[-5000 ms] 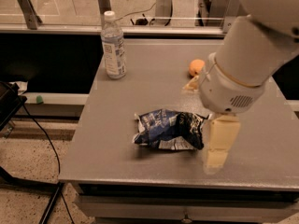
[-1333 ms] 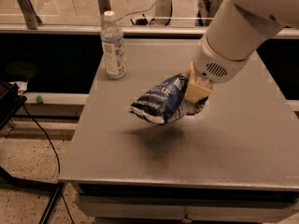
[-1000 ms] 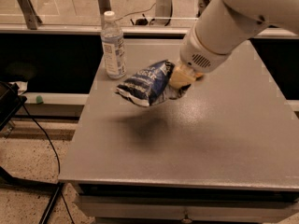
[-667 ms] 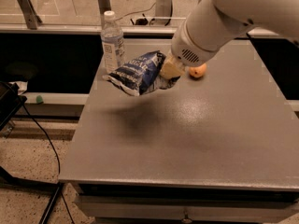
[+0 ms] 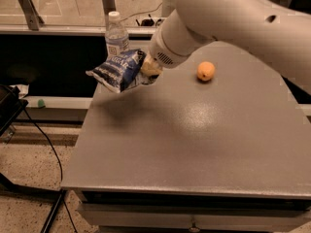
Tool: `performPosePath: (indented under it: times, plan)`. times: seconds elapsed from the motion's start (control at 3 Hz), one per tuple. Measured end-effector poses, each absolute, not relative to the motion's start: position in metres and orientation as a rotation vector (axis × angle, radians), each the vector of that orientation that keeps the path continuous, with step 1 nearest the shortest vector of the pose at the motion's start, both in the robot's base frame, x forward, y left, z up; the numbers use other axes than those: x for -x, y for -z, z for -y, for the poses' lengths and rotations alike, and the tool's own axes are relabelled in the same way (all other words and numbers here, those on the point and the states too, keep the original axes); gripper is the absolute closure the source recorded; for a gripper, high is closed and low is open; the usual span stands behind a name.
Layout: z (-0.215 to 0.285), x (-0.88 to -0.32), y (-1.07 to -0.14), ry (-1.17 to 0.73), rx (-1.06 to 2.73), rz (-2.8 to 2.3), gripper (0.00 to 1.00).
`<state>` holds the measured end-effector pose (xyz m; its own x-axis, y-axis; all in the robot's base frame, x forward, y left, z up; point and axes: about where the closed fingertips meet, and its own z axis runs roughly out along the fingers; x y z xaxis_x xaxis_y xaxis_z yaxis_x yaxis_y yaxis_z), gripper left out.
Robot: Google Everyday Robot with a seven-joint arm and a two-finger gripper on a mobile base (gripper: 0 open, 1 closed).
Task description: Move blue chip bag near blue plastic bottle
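The blue chip bag (image 5: 118, 71) is a crumpled dark-blue foil bag with white print, held in the air above the table's left side. My gripper (image 5: 147, 69) is shut on the bag's right end, at the end of the large white arm (image 5: 228, 18). The blue plastic bottle (image 5: 116, 34) is clear with a white cap and pale label, upright at the table's back left corner. The bag hangs just in front of the bottle and covers its lower part.
A small round orange fruit (image 5: 205, 71) lies on the grey table (image 5: 194, 130) right of my gripper. The table's left edge runs just under the bag. Black cables (image 5: 43, 140) lie on the floor at left. A glass railing stands behind the table.
My gripper has lifted the chip bag off the table and carried it back and to the left, from the table's middle to just in front of the bottle.
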<state>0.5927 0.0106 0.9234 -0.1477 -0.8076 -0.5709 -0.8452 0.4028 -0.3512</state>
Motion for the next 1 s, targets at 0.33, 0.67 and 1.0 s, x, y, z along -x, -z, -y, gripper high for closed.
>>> performPosePath:
  times: [0.33,0.67,1.0]
  plan:
    - [-0.031,-0.605,-0.915,-0.038,1.418,-1.935,0.75]
    - [-0.036,-0.62,-0.888,-0.038,1.42,-1.968,0.52]
    - [-0.036,-0.629,-0.866,-0.063,1.421,-1.999,0.28]
